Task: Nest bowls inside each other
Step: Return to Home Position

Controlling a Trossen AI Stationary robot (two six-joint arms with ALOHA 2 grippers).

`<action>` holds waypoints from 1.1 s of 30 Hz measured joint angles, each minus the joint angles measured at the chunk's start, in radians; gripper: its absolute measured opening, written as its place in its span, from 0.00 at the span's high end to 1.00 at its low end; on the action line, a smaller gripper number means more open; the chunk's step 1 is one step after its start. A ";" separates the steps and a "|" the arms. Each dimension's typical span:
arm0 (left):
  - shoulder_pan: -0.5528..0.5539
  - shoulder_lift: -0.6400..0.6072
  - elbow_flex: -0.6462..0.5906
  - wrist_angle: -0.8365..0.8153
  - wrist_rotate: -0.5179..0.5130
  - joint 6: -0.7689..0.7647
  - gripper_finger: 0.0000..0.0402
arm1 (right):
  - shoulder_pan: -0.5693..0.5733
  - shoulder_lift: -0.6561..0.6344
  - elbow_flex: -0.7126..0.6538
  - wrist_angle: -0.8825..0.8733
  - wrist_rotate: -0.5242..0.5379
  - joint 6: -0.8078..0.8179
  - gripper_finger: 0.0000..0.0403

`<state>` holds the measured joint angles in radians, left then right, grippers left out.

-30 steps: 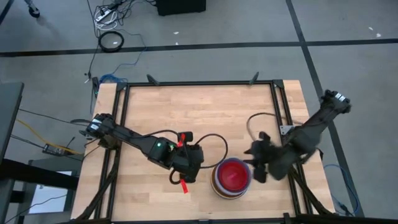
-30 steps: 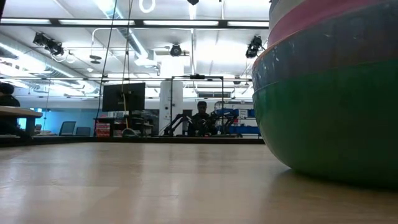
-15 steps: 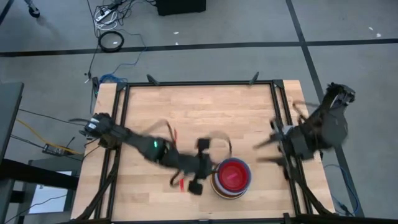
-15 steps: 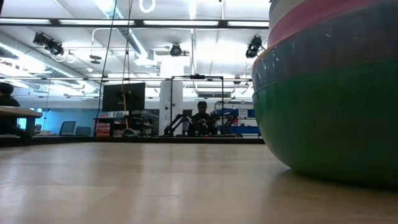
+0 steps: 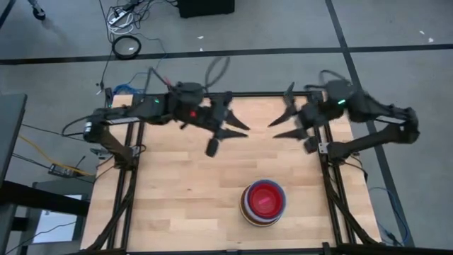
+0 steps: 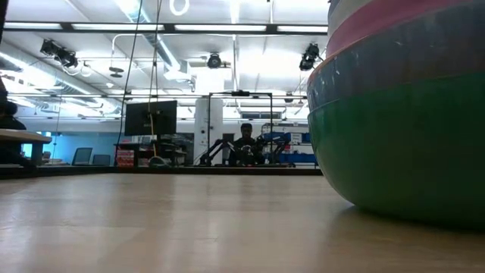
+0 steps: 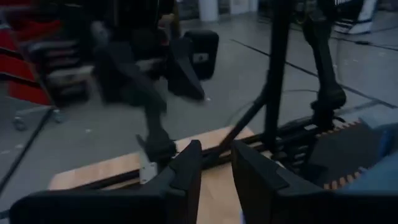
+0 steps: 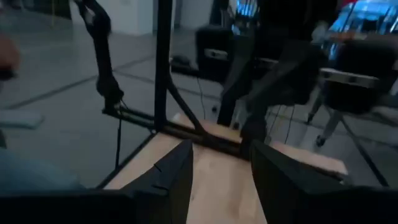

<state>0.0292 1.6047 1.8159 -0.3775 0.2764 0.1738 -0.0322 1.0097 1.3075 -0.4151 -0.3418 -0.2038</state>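
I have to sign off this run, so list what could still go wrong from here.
1. The left gripper and right gripper, both open, face each other over the far half of the table with little gap between them; an inward swing might clash them.
2. The stack of bowls stands near the table's front edge, apart from both arms; a bump could tip it or push it off.

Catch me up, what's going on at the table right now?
The bowls sit nested in one stack near the table's front edge, red bowl innermost, green bowl at the bottom. Nothing is being handled: the left gripper and right gripper hang open and empty by the far edge, away from them.
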 joint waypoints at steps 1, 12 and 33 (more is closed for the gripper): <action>0.014 -0.032 -0.022 -0.001 0.000 0.000 0.76 | -0.023 -0.029 -0.001 -0.010 -0.031 0.000 0.63; -0.037 -0.501 -0.700 0.393 -0.074 -0.122 0.76 | 0.021 -0.473 -0.474 0.276 -0.069 0.182 0.63; -0.237 -0.962 -1.318 0.816 -0.380 -0.151 0.76 | 0.056 -0.708 -0.864 0.524 0.090 0.246 0.63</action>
<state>-0.2081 0.6423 0.4980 0.4385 -0.1032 0.0225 0.0239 0.3017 0.4437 0.1093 -0.2518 0.0418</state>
